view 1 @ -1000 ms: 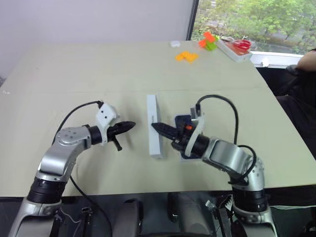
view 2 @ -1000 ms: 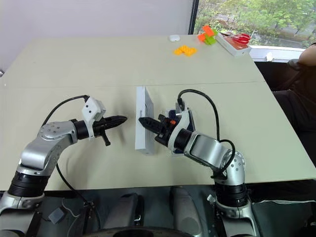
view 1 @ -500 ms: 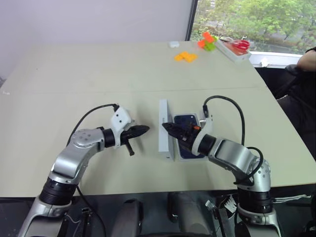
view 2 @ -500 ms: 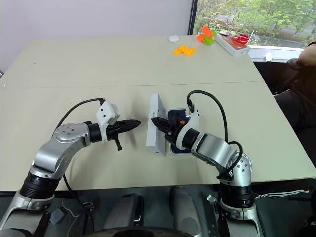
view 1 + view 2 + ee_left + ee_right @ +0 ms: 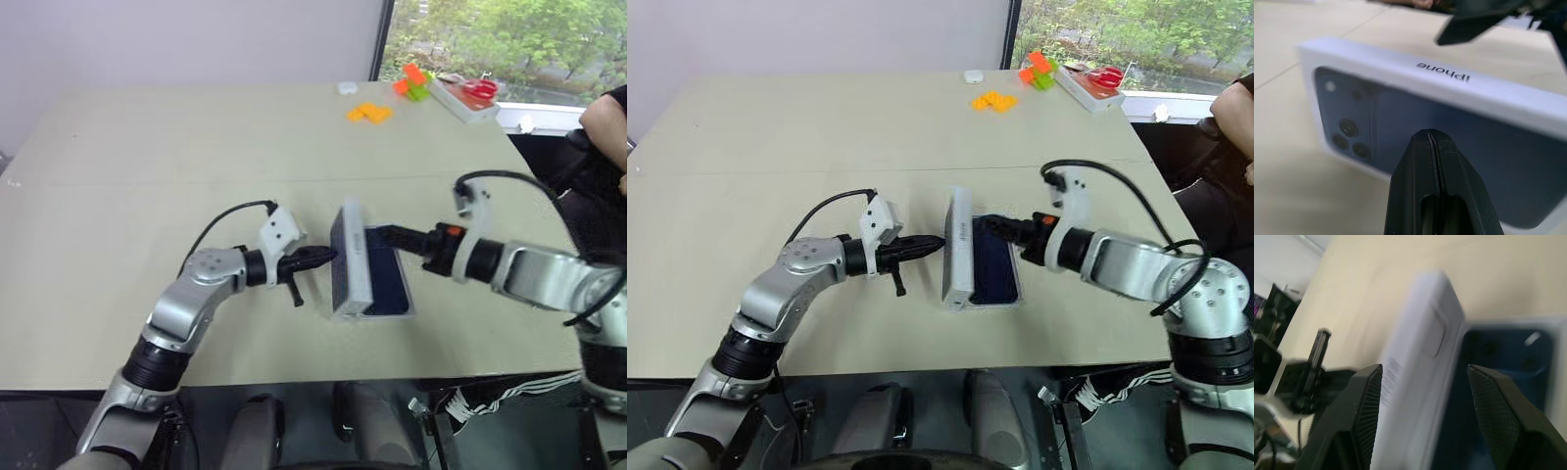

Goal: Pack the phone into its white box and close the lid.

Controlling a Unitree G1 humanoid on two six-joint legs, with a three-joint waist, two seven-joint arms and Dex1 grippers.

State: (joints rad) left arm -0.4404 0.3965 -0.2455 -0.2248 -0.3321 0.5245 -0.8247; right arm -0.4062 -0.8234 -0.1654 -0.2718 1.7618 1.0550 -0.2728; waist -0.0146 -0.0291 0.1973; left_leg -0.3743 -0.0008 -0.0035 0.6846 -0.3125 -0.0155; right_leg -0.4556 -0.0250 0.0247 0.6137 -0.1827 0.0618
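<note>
The left gripper (image 5: pixel 939 240) has its two black fingers (image 5: pixel 1437 191) pressed shut, empty, tips at the outer face of the white rectangular lid (image 5: pixel 958 250). That lid stands tilted on its long edge over the shallow white box (image 5: pixel 1011 300) on the beige counter (image 5: pixel 823 127), where the glossy navy-blue phone (image 5: pixel 994 271) lies. The right gripper (image 5: pixel 982 223) has fingers (image 5: pixel 1503 423) spread apart, gripping nothing, at the lid's upper edge.

Smooth matt white cardboard lid (image 5: pixel 350 257); glossy navy phone (image 5: pixel 387 279).
</note>
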